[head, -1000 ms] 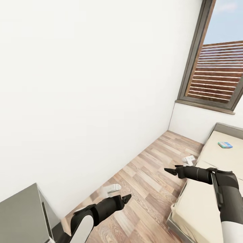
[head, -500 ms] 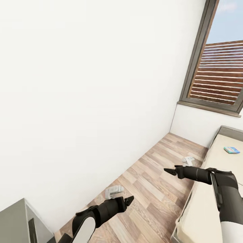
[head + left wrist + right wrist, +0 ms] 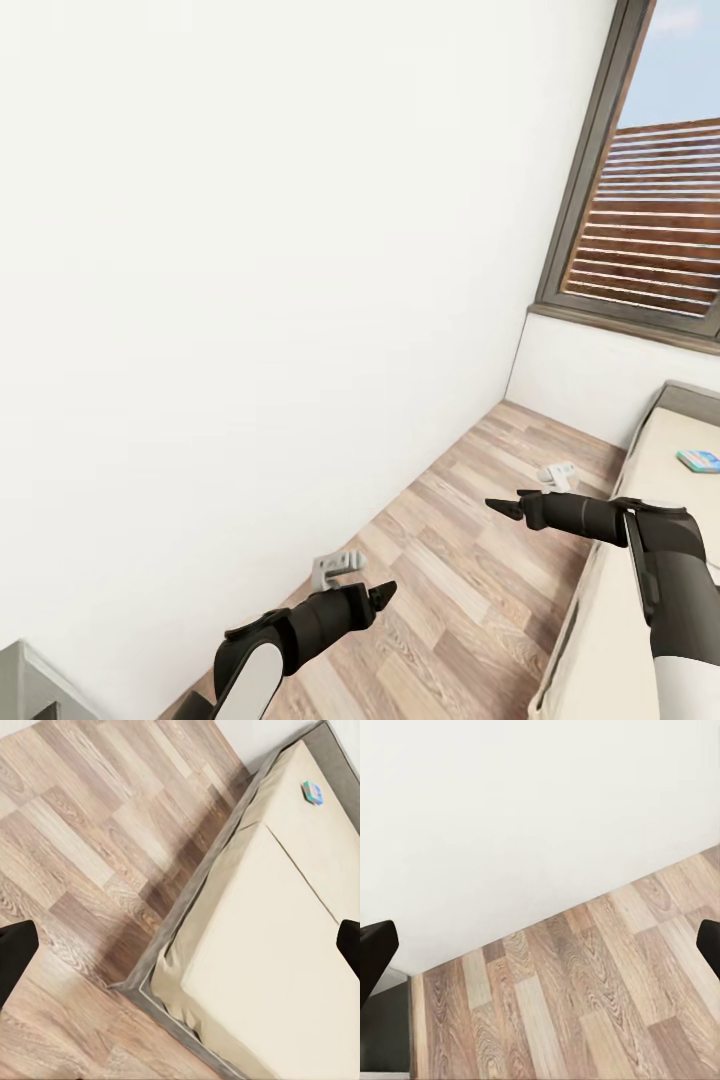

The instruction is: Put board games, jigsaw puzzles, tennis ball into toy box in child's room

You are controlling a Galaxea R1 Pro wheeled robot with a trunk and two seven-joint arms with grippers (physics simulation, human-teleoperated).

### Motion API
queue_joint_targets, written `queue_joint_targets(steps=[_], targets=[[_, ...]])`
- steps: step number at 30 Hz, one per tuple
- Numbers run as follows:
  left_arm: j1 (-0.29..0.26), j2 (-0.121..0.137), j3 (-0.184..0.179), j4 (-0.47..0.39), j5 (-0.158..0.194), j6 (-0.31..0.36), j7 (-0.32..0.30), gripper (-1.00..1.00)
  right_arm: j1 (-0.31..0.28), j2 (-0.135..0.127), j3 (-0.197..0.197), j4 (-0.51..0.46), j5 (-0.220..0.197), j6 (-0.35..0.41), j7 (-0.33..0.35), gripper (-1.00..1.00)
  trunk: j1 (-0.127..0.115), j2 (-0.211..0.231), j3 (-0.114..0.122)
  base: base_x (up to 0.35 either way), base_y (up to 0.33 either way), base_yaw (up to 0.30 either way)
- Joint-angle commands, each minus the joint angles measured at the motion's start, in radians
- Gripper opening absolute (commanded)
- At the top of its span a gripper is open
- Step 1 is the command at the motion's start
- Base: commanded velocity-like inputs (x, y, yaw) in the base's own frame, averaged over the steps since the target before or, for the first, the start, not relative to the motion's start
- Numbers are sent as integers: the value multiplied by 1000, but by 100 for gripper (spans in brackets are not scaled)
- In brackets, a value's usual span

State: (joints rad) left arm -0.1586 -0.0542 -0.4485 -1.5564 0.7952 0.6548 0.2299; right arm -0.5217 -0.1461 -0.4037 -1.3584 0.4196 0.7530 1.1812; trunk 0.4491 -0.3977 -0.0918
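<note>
- Plainly, the robot is travelling and not yet at the toys; the head view is taking in a white wall (image 3: 250,300), wood-plank floor (image 3: 470,560), a window (image 3: 650,200) and an edge of the bed (image 3: 640,600).
- Risk first, as a judgement: the base is rolling in a narrow strip between wall and bed; a wide turn could be knocking the right arm against the bed frame, since that arm is hanging right over its edge.
- Two small pale grey-white pieces are showing against the floor, one (image 3: 338,567) at each wrist; they are parts of the robot's own arms, not objects lying in the way of the base.
- A further risk: reaching from this spot would be overstretching, because the game box is sitting well out of range.
- The left gripper (image 3: 382,594) is showing fingertips far apart in its wrist view, so the jaws are standing wide and holding nothing.
- The right gripper (image 3: 500,506) is likewise spread wide in its wrist view and is carrying nothing.
- The teal-blue board game (image 3: 698,460) is lying flat on the bed toward the window end, well apart from both grippers and beyond the right one; the left wrist view is catching it (image 3: 313,792) far up the mattress.
</note>
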Motion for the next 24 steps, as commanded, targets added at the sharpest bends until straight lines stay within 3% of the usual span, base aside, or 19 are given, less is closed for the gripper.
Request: queue_joint_targets(steps=[1, 24], targets=[[-1, 0, 0, -1, 11, 3, 10, 100, -1, 0, -1, -1, 8, 6, 9, 100, 1, -2, -2, 112, -30, 0], [0, 0, 0, 1, 9, 2, 11, 100, -1, 0, -1, -2, 8, 6, 10, 100, 1, -2, -2, 52, -9, 0]])
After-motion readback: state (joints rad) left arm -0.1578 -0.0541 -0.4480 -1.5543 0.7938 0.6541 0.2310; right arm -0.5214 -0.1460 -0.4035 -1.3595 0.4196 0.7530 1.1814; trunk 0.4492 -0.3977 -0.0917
